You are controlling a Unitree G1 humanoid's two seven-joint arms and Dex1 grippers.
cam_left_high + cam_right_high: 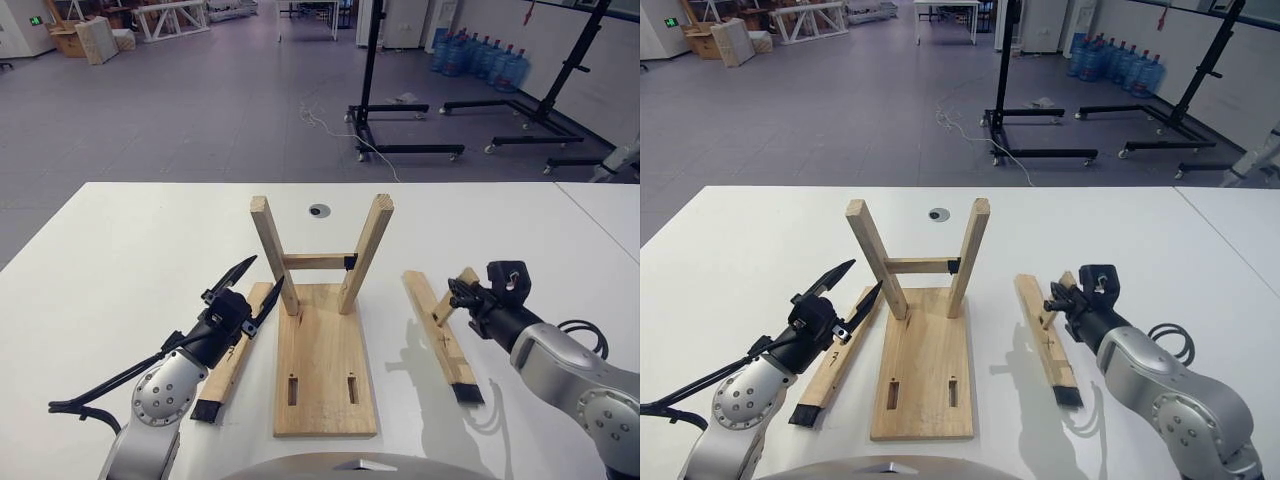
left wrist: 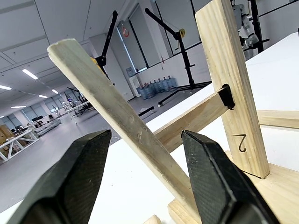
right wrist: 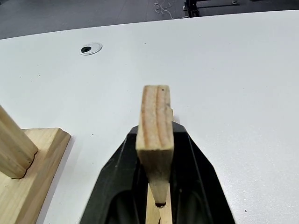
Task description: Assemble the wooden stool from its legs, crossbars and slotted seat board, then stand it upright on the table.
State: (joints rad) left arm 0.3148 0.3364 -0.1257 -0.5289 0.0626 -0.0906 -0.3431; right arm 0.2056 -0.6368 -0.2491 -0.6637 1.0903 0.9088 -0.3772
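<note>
Pale-wood slotted seat board lies flat at ctr of white desk. Two light wooden legs stand in its 12 o'clock end, splayed outward: left leg and right leg. They're joined by a short wooden crossbar, w/ a small black bracket at the right-leg joint. The two slots at the board's 6 o'clock end, and, are unfilled.

Left claw is at 9 o'clock of the board, wide open and holding nothing. It points at the left leg, and in the wrist cam that leg shows past the gap btwn the black fingers. Under and behind the claw, a loose wooden leg w/ a black end cap lies on the desk along the board's edge.

Right claw is at 3 o'clock of the board, clamped on the end of a short wooden stub. The stub sticks up from a second loose black-capped leg lying on the desk.

Round grommet hole sits in the desk at 12 o'clock, beyond the legs.
</note>
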